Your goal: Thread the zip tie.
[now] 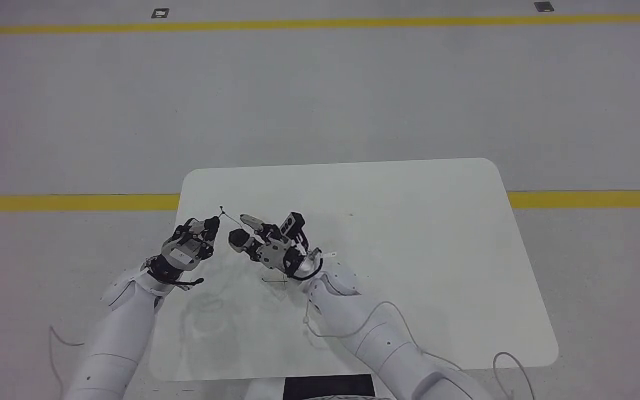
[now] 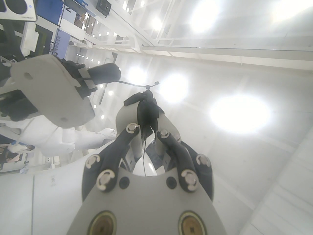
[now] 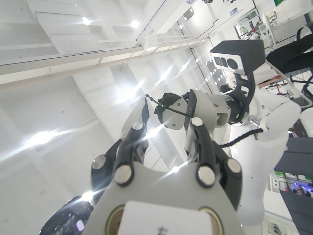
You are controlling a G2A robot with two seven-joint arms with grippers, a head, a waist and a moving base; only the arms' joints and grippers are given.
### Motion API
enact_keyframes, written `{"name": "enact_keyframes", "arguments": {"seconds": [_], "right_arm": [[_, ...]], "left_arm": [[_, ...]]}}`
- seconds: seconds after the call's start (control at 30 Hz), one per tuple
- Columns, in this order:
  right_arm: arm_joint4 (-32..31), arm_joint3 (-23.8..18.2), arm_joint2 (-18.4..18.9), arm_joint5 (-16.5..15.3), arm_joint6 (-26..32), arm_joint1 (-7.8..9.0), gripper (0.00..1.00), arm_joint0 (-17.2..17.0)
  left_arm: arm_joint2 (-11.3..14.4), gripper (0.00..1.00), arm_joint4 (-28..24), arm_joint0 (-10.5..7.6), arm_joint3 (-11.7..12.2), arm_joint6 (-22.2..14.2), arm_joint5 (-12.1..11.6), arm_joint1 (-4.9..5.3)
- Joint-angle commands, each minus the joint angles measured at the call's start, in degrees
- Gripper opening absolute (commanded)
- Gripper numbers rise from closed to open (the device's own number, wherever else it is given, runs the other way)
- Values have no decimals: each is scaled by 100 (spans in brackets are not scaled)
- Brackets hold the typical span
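A thin black zip tie (image 1: 232, 216) is held in the air over the far left part of the white table (image 1: 430, 250). My left gripper (image 2: 146, 99) is shut on it close to its small head, and a loose strand hangs down between the fingers. The strap (image 2: 132, 83) runs from there to a black finger pad (image 2: 105, 73) of my right gripper. In the right wrist view the zip tie (image 3: 174, 110) crosses the wide gap of my open right gripper (image 3: 167, 113) and ends against one finger (image 3: 188, 123). Both grippers (image 1: 208, 228) (image 1: 245, 228) face each other, almost touching.
The table's far and right parts are bare apart from a tiny dark speck (image 1: 348, 212). A grey cable (image 1: 400, 320) trails along the right arm near the front edge. Yellow floor lines (image 1: 570, 199) run behind the table.
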Motion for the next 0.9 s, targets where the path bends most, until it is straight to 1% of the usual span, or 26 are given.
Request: {"name": "enact_keyframes", "arguments": {"seconds": [0.0, 0.07, 0.13, 0.23, 0.33, 0.37, 0.4, 0.57, 0.7, 0.73, 0.77, 0.8, 0.83, 0.87], "right_arm": [[13, 23, -3, 4, -18, -3, 28, 23], [15, 47, -10, 15, -42, -7, 24, 49], [22, 75, -22, 22, -64, -13, 23, 77], [21, 112, -37, 2, -100, -22, 17, 112], [-9, 139, -52, -62, -139, -28, 8, 136], [-29, 148, -57, -87, -155, -29, 3, 141], [-41, 153, -62, -107, -172, -31, 0, 144], [-141, 186, -58, -244, -280, -23, 0, 145], [-166, 179, -33, -269, -286, -8, 0, 131], [-166, 165, -13, -292, -274, 0, 18, 124], [-209, 142, 11, -384, -265, 13, 34, 116], [-304, 88, 38, -454, -220, 35, 46, 103], [-437, -1, 86, -454, -181, 61, 66, 100], [-668, -109, 162, -454, -194, 98, 98, 89]], "left_arm": [[0, 0, 0, 0, 0, 0, 0, 0], [0, 0, 0, 0, 0, 0, 0, 0], [0, 0, 0, 0, 0, 0, 0, 0], [0, 0, 0, 0, 0, 0, 0, 0], [0, 0, 0, 0, 0, 0, 0, 0], [0, 0, 0, 0, 0, 0, 0, 0], [0, 0, 0, 0, 0, 0, 0, 0], [0, 0, 0, 0, 0, 0, 0, 0], [0, 0, 0, 0, 0, 0, 0, 0], [0, 0, 0, 0, 0, 0, 0, 0], [0, 0, 0, 0, 0, 0, 0, 0], [0, 0, 0, 0, 0, 0, 0, 0], [0, 0, 0, 0, 0, 0, 0, 0], [0, 0, 0, 0, 0, 0, 0, 0]]}}
